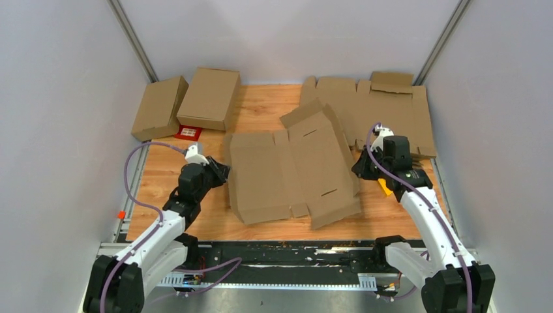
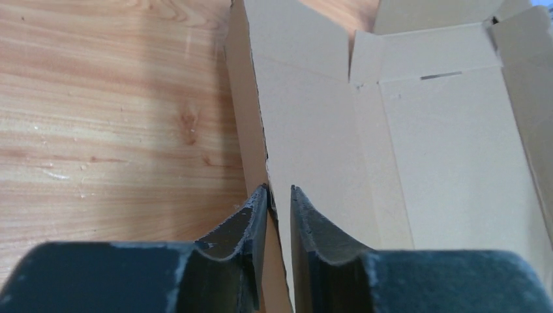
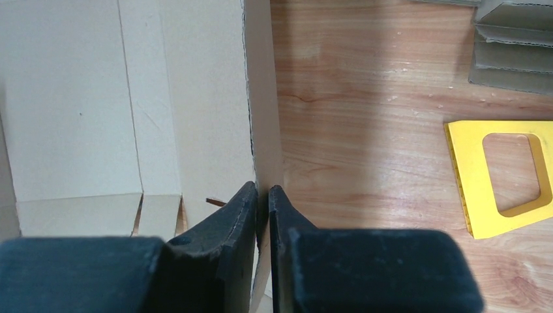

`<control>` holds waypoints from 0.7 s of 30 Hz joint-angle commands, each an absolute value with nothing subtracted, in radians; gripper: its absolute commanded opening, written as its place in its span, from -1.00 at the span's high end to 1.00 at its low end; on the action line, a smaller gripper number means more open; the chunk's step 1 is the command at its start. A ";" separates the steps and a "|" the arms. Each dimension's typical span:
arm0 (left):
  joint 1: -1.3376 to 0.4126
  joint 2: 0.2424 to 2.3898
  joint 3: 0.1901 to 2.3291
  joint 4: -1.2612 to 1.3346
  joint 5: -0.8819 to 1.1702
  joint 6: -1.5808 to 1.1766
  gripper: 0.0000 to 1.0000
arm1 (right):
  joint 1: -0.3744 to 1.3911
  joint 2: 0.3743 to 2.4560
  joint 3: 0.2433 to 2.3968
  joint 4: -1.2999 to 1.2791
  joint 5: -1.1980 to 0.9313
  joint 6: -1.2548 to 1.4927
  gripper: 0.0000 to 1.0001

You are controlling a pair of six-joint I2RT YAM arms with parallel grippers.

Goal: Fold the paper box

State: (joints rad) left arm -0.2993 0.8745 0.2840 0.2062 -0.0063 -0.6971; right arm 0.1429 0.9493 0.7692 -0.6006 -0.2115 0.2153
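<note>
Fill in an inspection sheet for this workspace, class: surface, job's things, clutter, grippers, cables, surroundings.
Surface: wooden table.
Job's things: paper box lies open mid-table, both side flaps raised.
Clutter: two folded cartons and a red card far left; stack of flat cardboard sheets far right; yellow piece right of the box.
Grippers: left gripper straddles the left flap, contact unclear; right gripper pinches the right flap between its fingers.
Cables: purple cables run along both arms.
Surroundings: grey walls on three sides; metal rail at the near edge.
</note>
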 commanded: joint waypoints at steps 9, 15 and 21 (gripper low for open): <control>-0.301 0.871 0.298 0.213 -0.036 -0.666 0.75 | 0.162 1.001 0.772 -0.535 -0.277 0.221 0.48; -0.301 0.894 0.316 0.184 -0.055 -0.652 1.00 | 0.195 1.071 0.762 -0.494 -0.290 0.223 0.31; -0.301 0.888 0.313 0.187 -0.059 -0.643 1.00 | 0.219 1.143 0.750 -0.430 -0.256 0.240 0.21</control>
State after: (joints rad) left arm -0.2993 0.8940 0.2722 0.1749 -0.0658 -0.6640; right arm 0.2039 1.1122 0.7547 -0.5167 -0.2523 0.2165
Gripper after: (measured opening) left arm 0.007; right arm 0.388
